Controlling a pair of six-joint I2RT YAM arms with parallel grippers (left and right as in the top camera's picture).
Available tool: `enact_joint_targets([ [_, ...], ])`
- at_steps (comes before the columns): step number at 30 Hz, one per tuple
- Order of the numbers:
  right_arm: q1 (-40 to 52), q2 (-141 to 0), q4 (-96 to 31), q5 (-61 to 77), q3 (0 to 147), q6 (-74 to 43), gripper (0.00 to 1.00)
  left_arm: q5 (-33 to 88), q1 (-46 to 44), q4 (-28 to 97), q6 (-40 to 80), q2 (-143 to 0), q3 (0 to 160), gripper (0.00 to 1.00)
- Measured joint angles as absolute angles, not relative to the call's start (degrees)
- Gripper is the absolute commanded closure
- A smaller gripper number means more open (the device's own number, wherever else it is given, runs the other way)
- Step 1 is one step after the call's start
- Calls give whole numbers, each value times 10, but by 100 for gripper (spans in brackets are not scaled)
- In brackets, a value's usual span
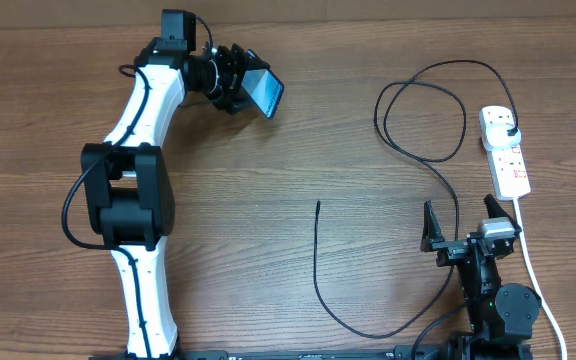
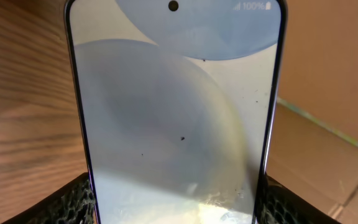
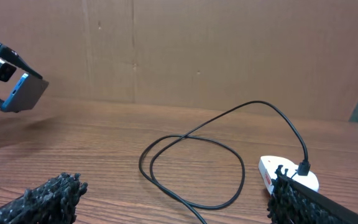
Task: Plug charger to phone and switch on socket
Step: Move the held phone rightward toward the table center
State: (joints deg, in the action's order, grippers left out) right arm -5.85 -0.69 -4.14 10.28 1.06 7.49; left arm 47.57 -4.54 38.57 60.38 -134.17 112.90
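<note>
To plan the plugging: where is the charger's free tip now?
In the overhead view, the charger's free tip lies on the table near its middle, between the phone in the left gripper and the right gripper.

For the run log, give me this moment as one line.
left pincer: shut on phone | right pincer: open, empty | charger: plugged into socket, tip loose on table

White socket [image 1: 506, 155] strip lies flat. Black charger [image 1: 316, 245] is plugged into its far end and loops off to the socket's left, tip lying loose. Phone [image 1: 265, 92], screen lit, sits tilted up way left of the socket.
</note>
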Motion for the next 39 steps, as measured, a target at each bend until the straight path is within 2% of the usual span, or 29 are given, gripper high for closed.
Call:
enact_joint_targets([
  [39, -58, -7, -41, 103, 11, 75, 0, 657, -57, 399, 738, -1342, 1129, 96],
])
